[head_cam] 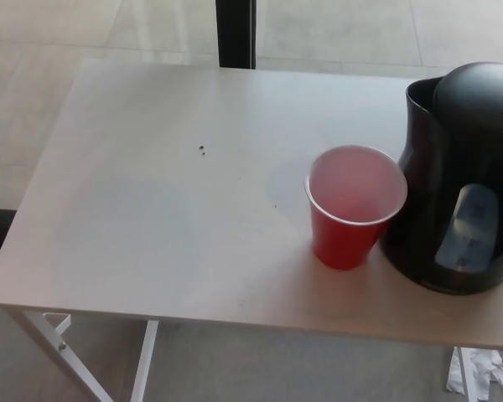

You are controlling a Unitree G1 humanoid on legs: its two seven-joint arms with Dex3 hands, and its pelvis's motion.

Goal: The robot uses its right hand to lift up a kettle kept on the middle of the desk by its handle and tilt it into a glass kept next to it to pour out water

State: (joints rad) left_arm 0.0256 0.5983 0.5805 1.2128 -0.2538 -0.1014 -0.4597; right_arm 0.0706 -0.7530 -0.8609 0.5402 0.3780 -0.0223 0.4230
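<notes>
Hands and arms of the robot lie outside the head view, so their pose cannot be told. Black kettle (pixel 461 180) stands upright at the white desk's (pixel 151 209) right edge, red cup (pixel 353 206) just beside its left, open and upright.

The scene is lit brightly and evenly by soft daylight, so that the pale desk (pixel 151 209) is rendered washed out and low in contrast. Only faint, diffuse shadows are cast beside the red cup (pixel 352 209) and under the black kettle (pixel 461 176), whose domed lid is marked by a dull sheen. Slight overall softness is seen, and the kettle is cropped at the right edge.
</notes>
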